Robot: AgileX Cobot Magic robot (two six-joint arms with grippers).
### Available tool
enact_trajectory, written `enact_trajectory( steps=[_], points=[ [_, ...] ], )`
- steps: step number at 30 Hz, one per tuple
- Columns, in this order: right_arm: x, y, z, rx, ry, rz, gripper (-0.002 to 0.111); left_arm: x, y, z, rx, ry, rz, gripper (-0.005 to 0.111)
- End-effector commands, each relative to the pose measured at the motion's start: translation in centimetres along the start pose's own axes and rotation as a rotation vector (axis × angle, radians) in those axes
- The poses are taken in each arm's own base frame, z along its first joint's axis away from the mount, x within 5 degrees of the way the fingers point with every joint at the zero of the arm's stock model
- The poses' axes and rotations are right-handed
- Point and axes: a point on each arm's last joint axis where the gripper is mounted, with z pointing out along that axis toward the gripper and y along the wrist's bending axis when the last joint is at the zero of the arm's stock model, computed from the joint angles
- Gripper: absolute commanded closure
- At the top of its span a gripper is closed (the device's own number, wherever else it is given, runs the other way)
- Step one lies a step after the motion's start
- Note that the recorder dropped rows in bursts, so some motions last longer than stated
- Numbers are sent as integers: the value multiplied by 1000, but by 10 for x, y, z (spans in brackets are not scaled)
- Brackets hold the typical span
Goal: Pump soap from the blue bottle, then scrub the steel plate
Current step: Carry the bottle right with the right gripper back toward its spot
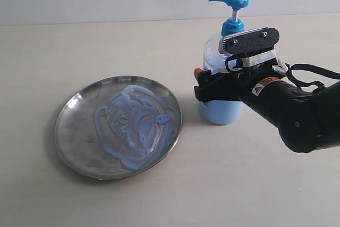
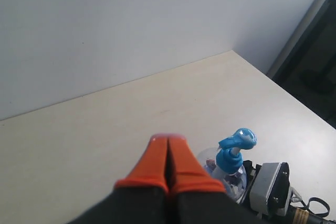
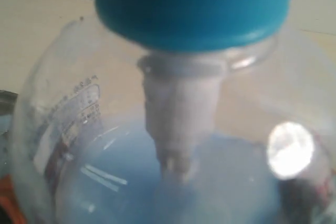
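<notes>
Soft, even light fills the exterior view, which is bright and fairly sharp, with only a faint shadow hugging the near rim of the round shiny steel plate on the pale bench and a dull sheen rather than hard glare on the metal. In the right wrist view the clear plastic pump bottle with the blue collar sits so close that everything blurs, and one round white glare spot burns on its side. The left wrist view is bright across the grey wall and bench and dark at one edge, with the orange claw soft and out of focus.
</notes>
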Motion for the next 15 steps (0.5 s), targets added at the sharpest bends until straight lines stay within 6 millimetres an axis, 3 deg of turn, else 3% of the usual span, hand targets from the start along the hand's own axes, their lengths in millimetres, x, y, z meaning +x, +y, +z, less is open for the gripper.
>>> enact_trajectory(
  steps=[1,6,15],
  points=[
    [-2,-1,0,12,15,21,14,-2,0,-3,-8,-21,-10,107],
    [-2,0,-3,4,42,31,14,-2,0,-3,-8,-21,-10,107],
    [-26,-2,-19,-6,-13,35,14,-2,0,-3,-8,-21,-10,107]
  ],
)
